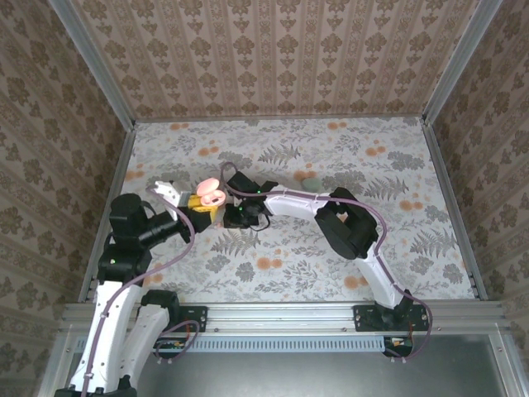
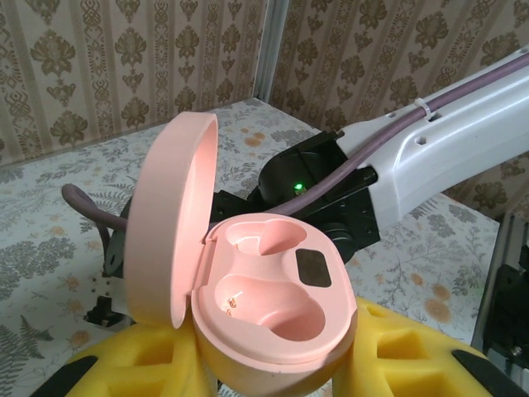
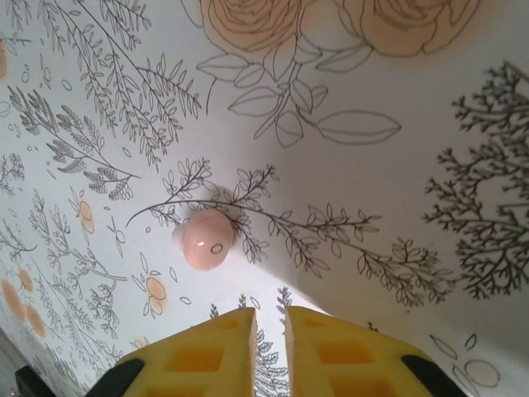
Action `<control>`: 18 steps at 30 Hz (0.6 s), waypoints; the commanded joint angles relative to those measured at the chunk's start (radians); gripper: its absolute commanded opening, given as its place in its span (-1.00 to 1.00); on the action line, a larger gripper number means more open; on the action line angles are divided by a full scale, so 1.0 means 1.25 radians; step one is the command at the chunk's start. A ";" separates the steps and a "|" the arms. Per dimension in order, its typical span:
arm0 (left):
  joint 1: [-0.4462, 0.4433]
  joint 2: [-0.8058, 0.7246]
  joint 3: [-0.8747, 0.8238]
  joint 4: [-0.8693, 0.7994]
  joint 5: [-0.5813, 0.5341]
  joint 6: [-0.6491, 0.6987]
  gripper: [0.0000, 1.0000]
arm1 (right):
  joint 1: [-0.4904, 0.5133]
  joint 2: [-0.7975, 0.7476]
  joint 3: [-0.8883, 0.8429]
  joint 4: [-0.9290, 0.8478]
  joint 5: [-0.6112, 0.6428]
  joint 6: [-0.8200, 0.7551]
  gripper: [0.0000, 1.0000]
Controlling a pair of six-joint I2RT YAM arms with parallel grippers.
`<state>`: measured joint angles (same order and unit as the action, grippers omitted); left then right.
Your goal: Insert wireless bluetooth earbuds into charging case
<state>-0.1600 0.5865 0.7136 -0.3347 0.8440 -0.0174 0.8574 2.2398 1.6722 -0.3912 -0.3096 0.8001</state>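
Observation:
My left gripper [image 2: 277, 368] is shut on the pink charging case [image 2: 277, 294], its yellow pads [image 2: 405, 351] clamping the base from both sides. The lid [image 2: 169, 223] stands open to the left, and both sockets are empty. In the top view the case [image 1: 208, 192] is held left of centre. One pinkish earbud [image 3: 206, 238] lies on the patterned floor, just ahead and left of my right gripper [image 3: 269, 314]. That gripper's yellow fingers [image 3: 207, 351] are nearly together with nothing between them. The greenish-white earbud is out of view.
My right arm's wrist [image 1: 248, 198] sits right beside the held case, its white link and purple cable [image 2: 446, 132] crossing close behind it. A greenish oval case [image 1: 312, 183] rests on the floor behind that arm. Patterned walls enclose the floor.

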 commanded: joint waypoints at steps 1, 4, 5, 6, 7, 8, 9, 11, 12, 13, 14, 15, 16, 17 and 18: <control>0.007 -0.015 0.014 -0.035 -0.014 0.039 -0.67 | 0.013 -0.025 -0.014 0.005 0.023 0.051 -0.61; 0.008 -0.028 0.011 -0.049 -0.022 0.048 -0.67 | 0.021 -0.021 -0.016 0.006 0.034 0.073 -0.56; 0.008 -0.031 0.008 -0.051 -0.024 0.049 -0.67 | 0.025 -0.018 -0.016 0.005 0.041 0.080 -0.56; 0.008 -0.035 0.005 -0.053 -0.026 0.051 -0.67 | 0.027 -0.016 -0.017 0.005 0.046 0.084 -0.55; 0.009 -0.037 0.004 -0.055 -0.026 0.052 -0.67 | 0.027 -0.014 -0.019 0.005 0.053 0.090 -0.55; 0.008 -0.039 0.001 -0.060 -0.026 0.054 -0.67 | 0.030 -0.011 -0.019 0.004 0.060 0.096 -0.54; 0.008 -0.041 -0.001 -0.064 -0.027 0.057 -0.67 | 0.031 -0.009 -0.021 0.003 0.063 0.101 -0.54; 0.007 -0.045 -0.006 -0.072 -0.026 0.062 -0.67 | 0.032 0.000 -0.021 0.004 0.069 0.109 -0.52; 0.008 -0.047 -0.009 -0.073 -0.026 0.062 -0.67 | 0.033 0.004 -0.022 0.005 0.071 0.111 -0.52; 0.008 -0.051 -0.014 -0.073 -0.025 0.061 -0.67 | 0.034 0.009 -0.019 0.007 0.072 0.113 -0.51; 0.008 -0.053 -0.017 -0.071 -0.026 0.058 -0.67 | 0.036 0.016 -0.017 0.009 0.073 0.116 -0.51; 0.008 -0.054 -0.020 -0.069 -0.025 0.058 -0.67 | 0.035 0.020 -0.015 0.011 0.073 0.119 -0.51; 0.008 -0.054 -0.021 -0.068 -0.026 0.058 -0.67 | 0.037 0.028 -0.012 0.015 0.073 0.120 -0.51; 0.007 -0.052 -0.022 -0.067 -0.027 0.058 -0.67 | 0.037 0.035 -0.008 0.016 0.072 0.123 -0.51; 0.008 -0.051 -0.021 -0.064 -0.027 0.058 -0.67 | 0.037 0.038 -0.004 0.017 0.070 0.126 -0.51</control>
<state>-0.1555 0.5323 0.6933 -0.4202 0.8124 0.0315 0.8978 2.2490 1.6585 -0.3817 -0.2459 0.9283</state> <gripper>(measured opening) 0.324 0.243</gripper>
